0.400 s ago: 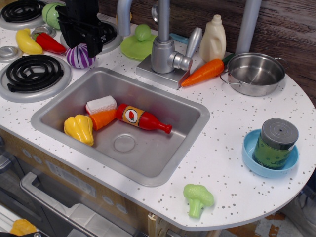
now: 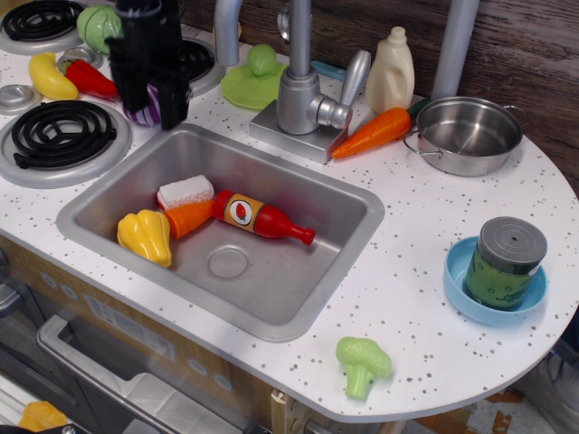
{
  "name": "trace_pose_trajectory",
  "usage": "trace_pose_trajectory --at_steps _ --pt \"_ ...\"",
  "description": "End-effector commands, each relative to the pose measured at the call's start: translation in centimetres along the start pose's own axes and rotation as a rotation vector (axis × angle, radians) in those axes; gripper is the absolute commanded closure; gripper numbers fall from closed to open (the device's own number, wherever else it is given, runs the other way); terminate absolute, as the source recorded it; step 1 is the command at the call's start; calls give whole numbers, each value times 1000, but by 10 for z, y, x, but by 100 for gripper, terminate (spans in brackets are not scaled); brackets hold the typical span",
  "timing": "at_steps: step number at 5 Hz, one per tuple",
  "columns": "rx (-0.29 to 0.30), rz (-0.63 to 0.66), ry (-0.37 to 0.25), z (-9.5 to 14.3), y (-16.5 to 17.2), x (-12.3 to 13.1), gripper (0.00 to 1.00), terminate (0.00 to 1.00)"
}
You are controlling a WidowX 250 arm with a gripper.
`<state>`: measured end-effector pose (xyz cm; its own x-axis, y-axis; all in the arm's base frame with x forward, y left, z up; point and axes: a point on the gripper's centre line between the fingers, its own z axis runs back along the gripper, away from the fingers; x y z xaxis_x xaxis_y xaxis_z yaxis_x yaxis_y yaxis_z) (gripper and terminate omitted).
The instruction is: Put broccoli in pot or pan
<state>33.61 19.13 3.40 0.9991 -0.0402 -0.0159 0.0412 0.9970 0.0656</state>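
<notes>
The light-green broccoli [image 2: 362, 364] lies on its side on the white counter near the front edge, right of the sink. The shiny steel pot [image 2: 466, 136] stands empty at the back right, beside the carrot. My black gripper [image 2: 156, 104] hangs at the back left, over the stove area, far from both. Its fingers point down and stand apart, with nothing held. A purple onion [image 2: 147, 114] shows partly between and behind the fingers.
The sink [image 2: 298, 289] holds a yellow pepper [image 2: 145, 237], a sponge, an orange piece and a red bottle [image 2: 262, 217]. A faucet [image 2: 298, 90], green lid [image 2: 251, 83], white bottle and carrot [image 2: 375, 133] stand behind it. A blue bowl with a can [image 2: 502, 267] sits at the right.
The gripper has dropped a little and shifted slightly right, and now covers more of the purple onion. Nothing else has moved.
</notes>
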Motion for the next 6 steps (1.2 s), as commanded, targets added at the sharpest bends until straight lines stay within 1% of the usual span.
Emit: trace_pose_trajectory --at_steps 1,2,3,4,5,6 --pt "182 213 -31 70 13 -63 0 0" --pt "134 281 -47 76 -24 -100 0 0" --pt "83 295 -76 74 -74 -103 0 0" --pt "53 232 -86 76 -124 -97 0 0" --pt "80 202 -98 72 -174 -94 0 0" --pt "69 196 -72 80 -224 -89 0 0"
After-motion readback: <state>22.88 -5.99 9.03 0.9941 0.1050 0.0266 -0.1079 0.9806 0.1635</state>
